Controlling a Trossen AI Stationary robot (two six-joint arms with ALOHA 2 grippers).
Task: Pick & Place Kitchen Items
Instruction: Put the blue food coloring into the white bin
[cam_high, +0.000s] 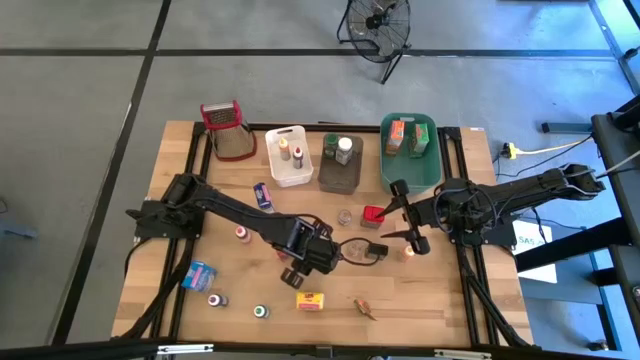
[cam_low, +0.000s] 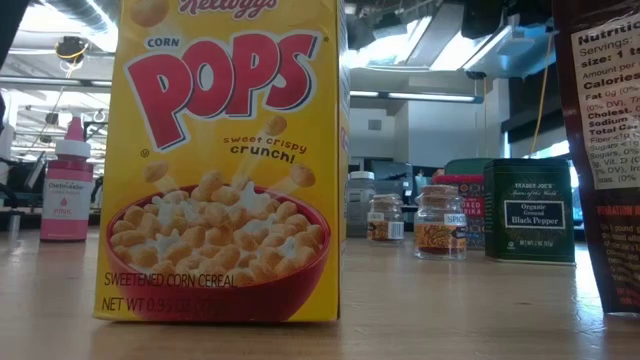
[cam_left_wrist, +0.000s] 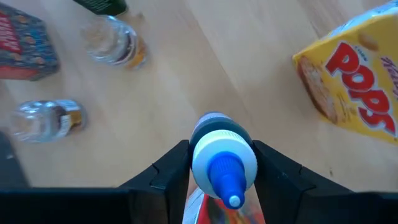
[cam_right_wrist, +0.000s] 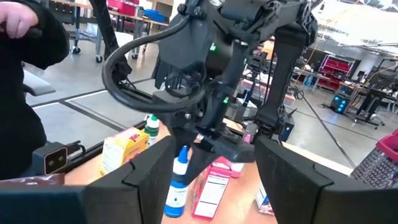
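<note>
My left gripper (cam_left_wrist: 221, 163) (cam_high: 297, 270) is at the table's middle, shut on a small bottle (cam_left_wrist: 219, 155) with a white collar and a blue nozzle. The right wrist view shows this bottle (cam_right_wrist: 178, 183) upright under the left arm. My right gripper (cam_high: 407, 218) (cam_right_wrist: 214, 168) hovers open right of centre and touches nothing. A red box (cam_high: 373, 214) lies just left of its fingers. A yellow cereal box (cam_high: 311, 300) (cam_left_wrist: 354, 81) (cam_low: 225, 160), small jars (cam_left_wrist: 115, 43) (cam_left_wrist: 46, 118) and small bottles (cam_high: 217, 300) (cam_high: 260, 312) rest on the table. My left gripper pinches the bottle between its two fingers at the white cap collar (cam_left_wrist: 205, 163), one finger on each side. The nozzle tip points toward the wrist camera. The bottle stays upright; whether its base is on the table cannot be told.
Along the far edge stand a white tub (cam_high: 289, 155), a brown tub (cam_high: 340, 163), a green tub (cam_high: 410, 150) and a red-topped mesh grater (cam_high: 228, 130). A blue box (cam_high: 200, 275) lies near left. Spice jars and a black pepper tin (cam_low: 530, 210) show in the low view. A person's dark sleeve (cam_right_wrist: 25, 93) is beyond the table.
</note>
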